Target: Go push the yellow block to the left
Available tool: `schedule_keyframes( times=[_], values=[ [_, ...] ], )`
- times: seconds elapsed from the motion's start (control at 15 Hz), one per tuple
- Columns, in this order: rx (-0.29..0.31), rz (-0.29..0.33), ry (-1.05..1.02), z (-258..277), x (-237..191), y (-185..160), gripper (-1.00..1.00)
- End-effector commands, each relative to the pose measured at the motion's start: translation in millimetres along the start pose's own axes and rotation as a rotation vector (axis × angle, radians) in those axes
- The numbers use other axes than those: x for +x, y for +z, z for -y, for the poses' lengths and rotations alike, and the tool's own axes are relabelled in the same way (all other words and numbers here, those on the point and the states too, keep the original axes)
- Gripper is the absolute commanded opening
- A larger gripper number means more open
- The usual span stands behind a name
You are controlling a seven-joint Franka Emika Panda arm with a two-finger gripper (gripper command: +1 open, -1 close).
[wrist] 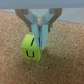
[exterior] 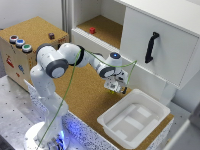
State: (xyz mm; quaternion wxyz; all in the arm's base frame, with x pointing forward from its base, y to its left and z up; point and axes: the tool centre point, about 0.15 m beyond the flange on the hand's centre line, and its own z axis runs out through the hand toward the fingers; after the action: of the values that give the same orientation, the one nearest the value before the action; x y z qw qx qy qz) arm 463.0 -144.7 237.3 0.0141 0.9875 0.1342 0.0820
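The yellow block (wrist: 30, 48) is a small bright yellow cube with a dark mark on its face, lying on the cork surface. In the wrist view my gripper (wrist: 40, 45) is shut and holds nothing. Its fingers (wrist: 43, 36) are pressed together and are above the block's edge, not touching it. In the exterior view the gripper (exterior: 114, 87) hangs low over the cork table (exterior: 85, 95), just in front of the cabinet's lower edge. There the block shows only as a yellowish patch at the fingertips (exterior: 112, 86).
A white plastic bin (exterior: 132, 120) stands on the table at the exterior view's right, close to the gripper. A white cabinet with a black door handle (exterior: 151, 47) is behind; a small red block (exterior: 92, 30) lies on its shelf. A wooden box with buttons (exterior: 20, 43) and a dark purple block (exterior: 51, 36) stands at the left.
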Motion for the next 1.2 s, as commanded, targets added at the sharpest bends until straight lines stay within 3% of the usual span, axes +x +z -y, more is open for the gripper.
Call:
schedule_keyframes(
  times=[0.0,0.27,0.6,1.13],
  values=[
    [-0.020,-0.046,0.077,1,0,-6,-1.00],
    [-0.048,-0.070,0.128,-24,-13,-27,-1.00],
    [-0.034,-0.027,0.114,-20,-13,-4,-1.00],
    [-0.029,-0.048,0.112,0,1,19,-1.00]
  ],
)
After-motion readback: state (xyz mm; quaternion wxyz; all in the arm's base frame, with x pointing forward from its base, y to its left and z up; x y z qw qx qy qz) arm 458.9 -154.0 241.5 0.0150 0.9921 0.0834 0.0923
